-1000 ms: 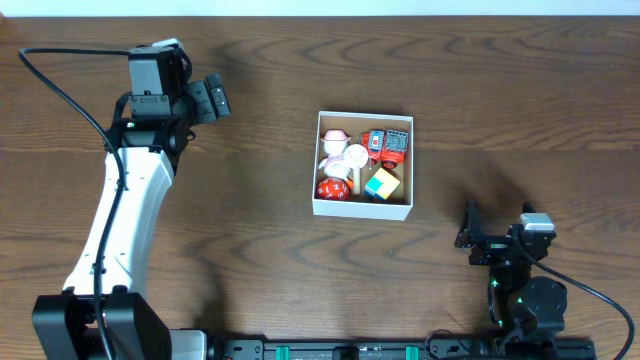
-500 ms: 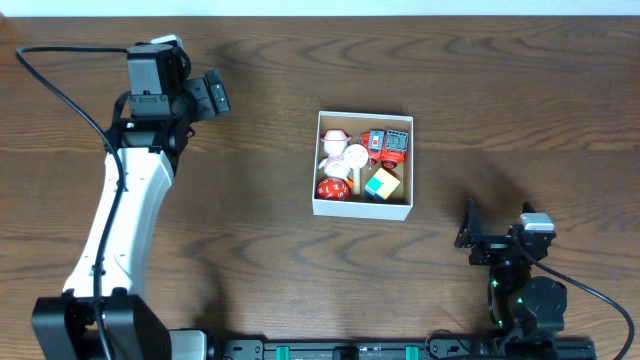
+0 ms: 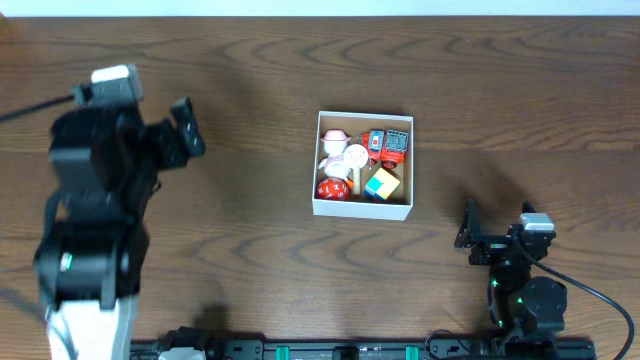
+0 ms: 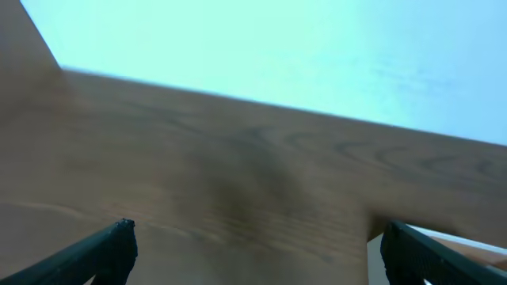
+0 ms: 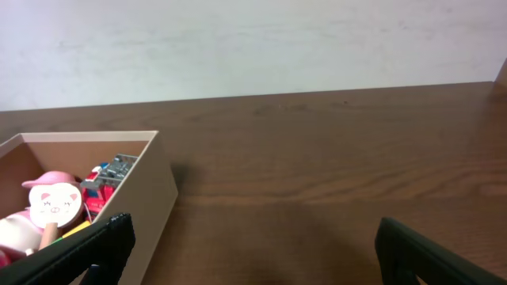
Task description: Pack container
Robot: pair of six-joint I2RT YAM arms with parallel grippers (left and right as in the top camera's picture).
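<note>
The container (image 3: 362,210) sits on the wooden table (image 3: 260,260) a little right of centre, square to the table edges, so no side offers a longer axis to approach along. It holds a pig-faced toy (image 3: 355,156), a multicoloured cube (image 3: 381,184) and a red robot figure (image 3: 395,146), and no loose toy shows on the wood around it. The right gripper (image 3: 470,236) is the nearer one, lying near and right of the box. Its wrist camera puts the box at the left edge, with the fingers spread wide and empty. The left gripper (image 3: 186,127) hangs well apart to the far left, so the box lies off to its right. Its own view is blurred, but the fingertips (image 4: 119,237) stand wide with nothing between them. A pale corner at that view's lower right may be the box, though I cannot be sure.
</note>
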